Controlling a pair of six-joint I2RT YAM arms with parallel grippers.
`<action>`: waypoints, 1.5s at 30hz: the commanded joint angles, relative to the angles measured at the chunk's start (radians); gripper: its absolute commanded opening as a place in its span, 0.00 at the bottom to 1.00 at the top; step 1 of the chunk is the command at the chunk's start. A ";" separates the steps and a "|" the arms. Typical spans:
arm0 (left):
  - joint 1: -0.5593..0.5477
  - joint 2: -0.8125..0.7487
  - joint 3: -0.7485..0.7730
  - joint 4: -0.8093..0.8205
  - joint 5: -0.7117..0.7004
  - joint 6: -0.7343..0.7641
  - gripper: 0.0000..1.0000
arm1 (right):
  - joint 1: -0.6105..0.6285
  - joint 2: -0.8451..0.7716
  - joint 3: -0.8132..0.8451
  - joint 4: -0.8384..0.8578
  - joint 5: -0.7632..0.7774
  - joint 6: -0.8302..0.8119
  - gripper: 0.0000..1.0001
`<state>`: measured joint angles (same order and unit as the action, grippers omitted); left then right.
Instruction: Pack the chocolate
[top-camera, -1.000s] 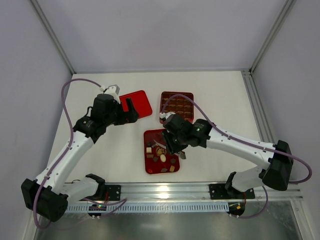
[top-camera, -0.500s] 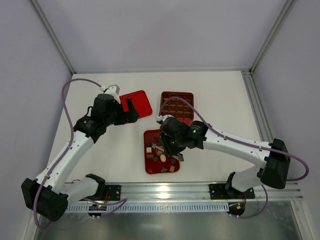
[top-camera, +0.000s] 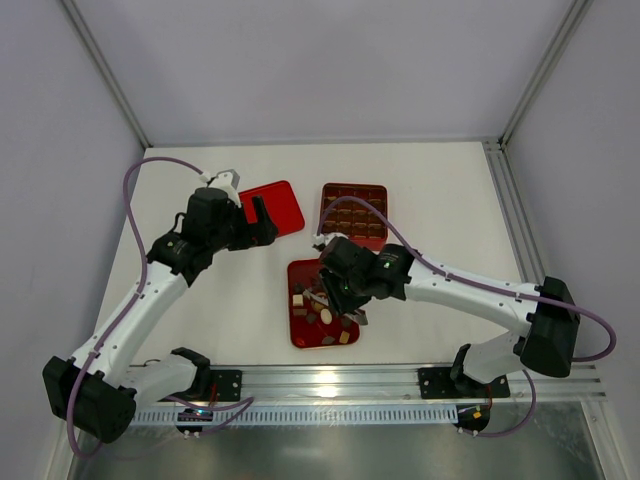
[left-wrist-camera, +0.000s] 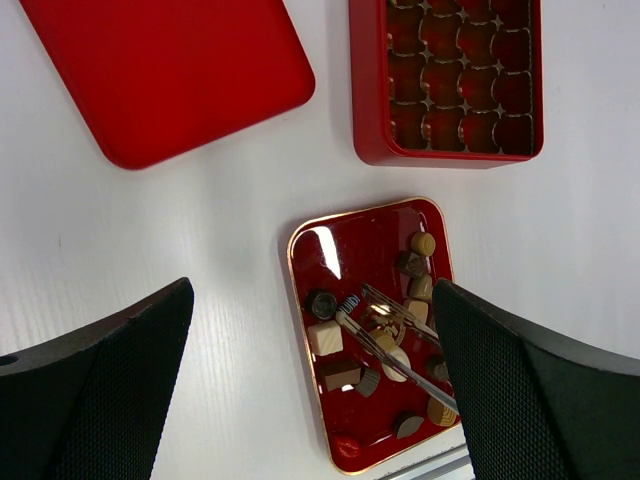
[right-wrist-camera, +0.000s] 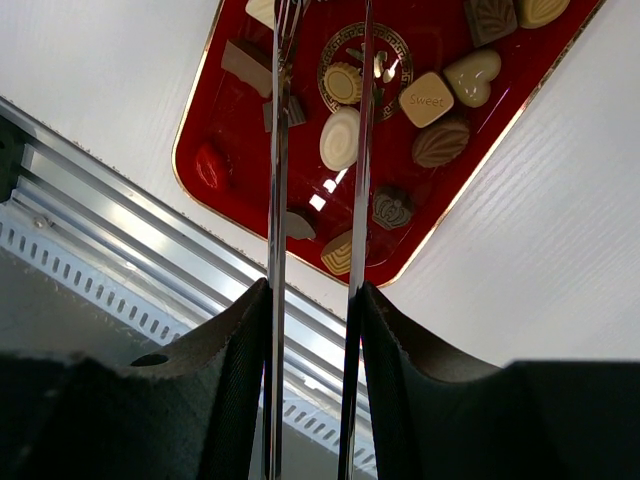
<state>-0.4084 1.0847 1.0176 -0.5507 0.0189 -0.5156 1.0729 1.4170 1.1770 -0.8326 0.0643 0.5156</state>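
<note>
Reds, browns and cream on a white table (left-wrist-camera: 150, 230)
The chocolate (right-wrist-camera: 340, 138) is dark brown, tan and cream-white; the glossy tray (left-wrist-camera: 345, 255) red, gold-rimmed; the box (left-wrist-camera: 366, 90) red with a brown grid; the tongs (right-wrist-camera: 358, 150) silver.

A small red tray (left-wrist-camera: 345, 255) of chocolate (left-wrist-camera: 327, 338) (dark, tan and cream pieces) lies on the white table (left-wrist-camera: 150, 240); metal tongs (left-wrist-camera: 392, 345) reach over the pieces; beyond sit a flat red tray (left-wrist-camera: 165, 70) and a gridded red box (left-wrist-camera: 365, 90); the left gripper (left-wrist-camera: 312, 300) is spread wide.

Lab robot cell: plain white walls (top-camera: 320, 70), aluminium rail (top-camera: 330, 381).
</note>
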 joint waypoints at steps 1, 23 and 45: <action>-0.003 -0.002 -0.001 0.015 -0.011 0.011 1.00 | 0.012 0.008 -0.004 0.035 0.002 0.014 0.42; -0.001 0.000 -0.001 0.014 -0.010 0.012 1.00 | 0.016 0.042 -0.011 0.053 0.034 0.011 0.42; -0.001 0.000 0.001 0.014 -0.010 0.009 1.00 | 0.016 0.004 0.018 0.010 0.066 0.015 0.36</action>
<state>-0.4084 1.0847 1.0176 -0.5507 0.0189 -0.5152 1.0847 1.4609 1.1572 -0.8101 0.0952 0.5255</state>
